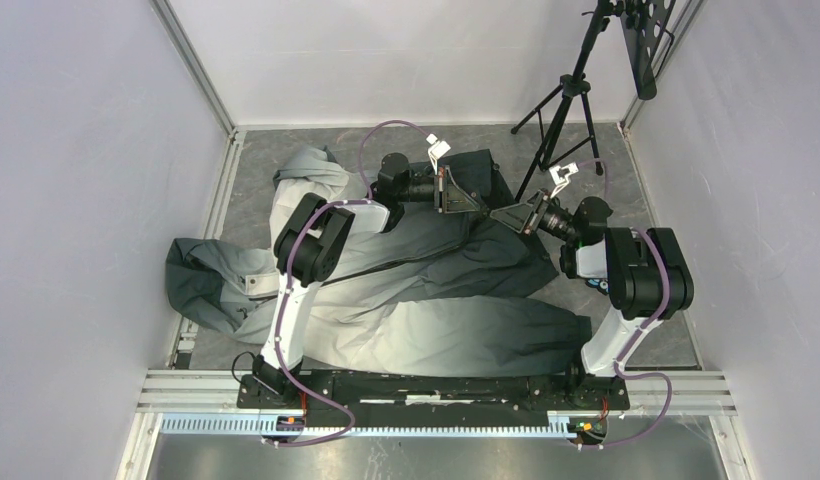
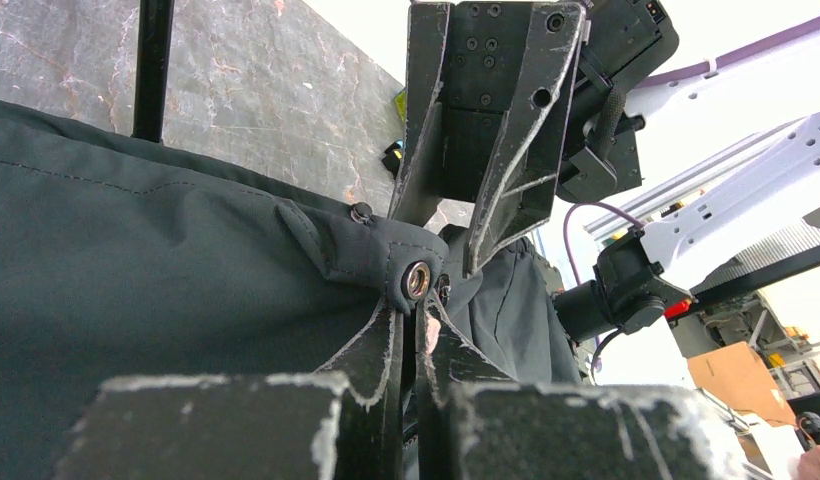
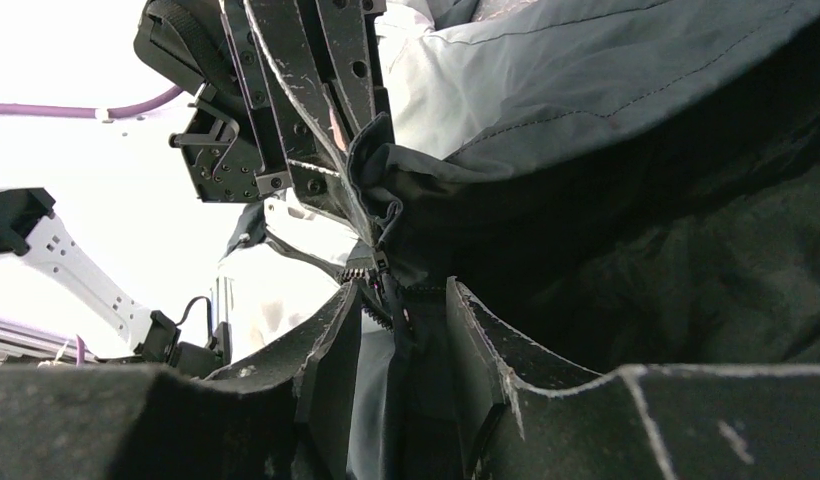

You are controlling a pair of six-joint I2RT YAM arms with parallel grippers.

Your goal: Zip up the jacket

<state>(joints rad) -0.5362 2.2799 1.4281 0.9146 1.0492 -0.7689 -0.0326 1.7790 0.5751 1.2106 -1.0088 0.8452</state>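
Charcoal hem cloth sits pinched in my left pincer (image 2: 418, 330). My right pincer (image 3: 401, 310) stands spread around the zipper (image 3: 381, 285). Beyond, the jacket (image 1: 436, 310) lies sprawled under both arms. Zipping seems barely begun, with nearly the whole front left.

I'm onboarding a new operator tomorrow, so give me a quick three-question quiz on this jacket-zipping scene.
1. True or false: the left gripper is shut on the jacket.
2. What stands beyond the jacket at far right? A) tripod B) bucket C) chair
3. Fill in: the right gripper has its jaws ____ on either side of the zipper.
Key: 1 true; 2 A; 3 open.
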